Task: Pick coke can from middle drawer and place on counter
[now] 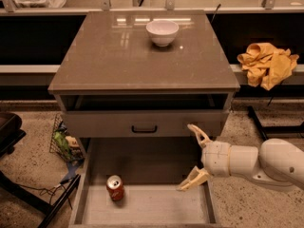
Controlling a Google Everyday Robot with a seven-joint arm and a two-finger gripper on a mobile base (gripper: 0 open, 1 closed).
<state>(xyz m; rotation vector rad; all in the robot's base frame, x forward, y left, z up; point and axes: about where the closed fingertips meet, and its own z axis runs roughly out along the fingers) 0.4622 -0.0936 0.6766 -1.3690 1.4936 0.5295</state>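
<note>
We see a smooth white robot arm (256, 163) reaching in from the lower right edge, lying nearly level and pointing left toward a grey-brown cabinet. At its tip, the cream-coloured two-finger gripper (192, 158) hovers over the right side of the pulled-out drawer. Its claw is spread wide and holds nothing. One finger (197, 133) angles up in front of the drawer face above, and the other (192, 179) angles down toward the drawer floor. The wide, shallow grey-tan middle drawer (156, 207) is open at the bottom of the view and has a pale flat floor. In it, the small red coke can (115, 188) with a silver top stands on the left part of the floor, well apart from the gripper. Above it is an upper drawer (104, 125) with a grey front and a black handle, pulled out slightly. The glossy grey-brown square counter (137, 61) forms the cabinet's top. A round white bowl (162, 32) sits near its far edge, and we cannot tell whether anything is inside. To the right, a crumpled yellow cloth (266, 63) rests on a shelf. To the left, a wire basket (64, 144) on the floor holds green and white items.
</note>
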